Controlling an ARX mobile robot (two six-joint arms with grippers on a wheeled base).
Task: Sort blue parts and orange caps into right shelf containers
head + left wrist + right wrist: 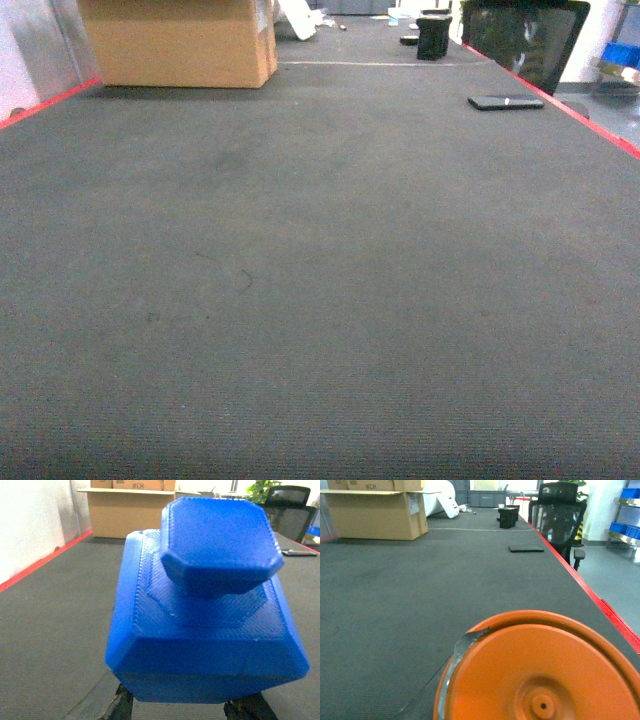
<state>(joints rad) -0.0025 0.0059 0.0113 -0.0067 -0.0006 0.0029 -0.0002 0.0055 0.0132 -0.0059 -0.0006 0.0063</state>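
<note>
Blue part (205, 605) is filling the left wrist view, sitting directly above the left hand's dark fingertips (122, 707), which are clenching its underside, well in front of the cardboard box (127, 510). Orange cap (540, 672) is crowding the right wrist view, its flat end facing the camera; the right hand itself is hiding, but it is gripping the cap. Beneath both, the grey counter (320, 280) is stretching toward that box.

A workshop: dark matted workbench (320, 300), cardboard box (180, 40), office chair (557, 517), storage shelves (625, 510).
</note>
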